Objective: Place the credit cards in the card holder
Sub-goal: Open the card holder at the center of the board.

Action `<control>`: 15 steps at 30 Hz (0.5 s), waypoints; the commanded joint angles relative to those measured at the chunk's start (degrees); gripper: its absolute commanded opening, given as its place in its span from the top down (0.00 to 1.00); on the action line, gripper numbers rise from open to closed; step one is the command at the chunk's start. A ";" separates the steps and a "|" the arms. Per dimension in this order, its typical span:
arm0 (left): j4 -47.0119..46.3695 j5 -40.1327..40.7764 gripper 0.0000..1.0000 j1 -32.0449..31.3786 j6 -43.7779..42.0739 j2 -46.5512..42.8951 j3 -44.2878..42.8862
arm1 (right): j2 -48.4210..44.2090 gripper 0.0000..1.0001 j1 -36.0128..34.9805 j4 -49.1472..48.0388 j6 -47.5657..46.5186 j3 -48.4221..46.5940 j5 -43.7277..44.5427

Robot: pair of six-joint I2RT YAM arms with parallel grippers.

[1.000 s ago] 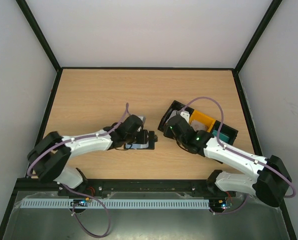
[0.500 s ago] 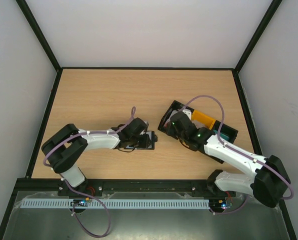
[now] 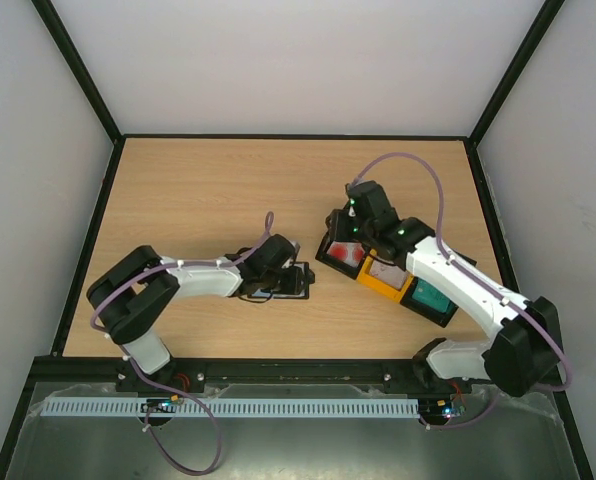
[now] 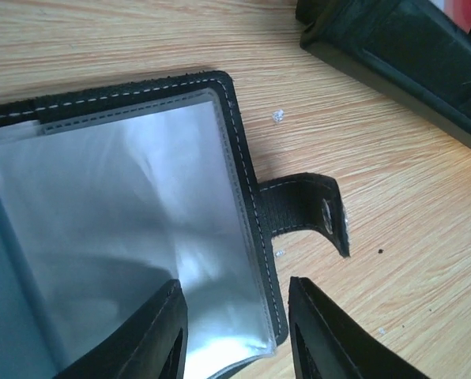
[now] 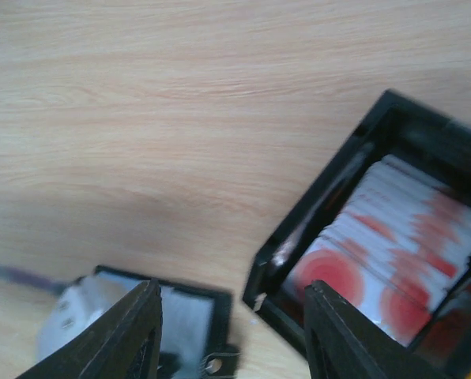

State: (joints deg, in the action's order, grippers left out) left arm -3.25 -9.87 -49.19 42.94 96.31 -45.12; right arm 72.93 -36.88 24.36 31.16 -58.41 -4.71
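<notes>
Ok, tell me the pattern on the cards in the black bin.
The cards are white with red circles, clearest in the right wrist view.

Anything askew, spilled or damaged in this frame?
Nothing spilled or damaged. The bins sit diagonal to the table edges, cards inside. The card holder lies open, and a few white specks dot the wood near its clasp tab.
</notes>
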 commanded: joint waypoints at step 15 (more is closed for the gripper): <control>-1.80 -1.47 0.62 3.88 5.93 3.19 -12.20 | 21.57 0.61 7.90 21.64 -36.42 -16.67 -0.91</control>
State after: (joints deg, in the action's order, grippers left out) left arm -4.27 -10.13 -45.69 47.33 95.81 -55.00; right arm 91.37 -29.10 38.81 5.19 -71.44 -7.53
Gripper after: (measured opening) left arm 0.397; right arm 0.406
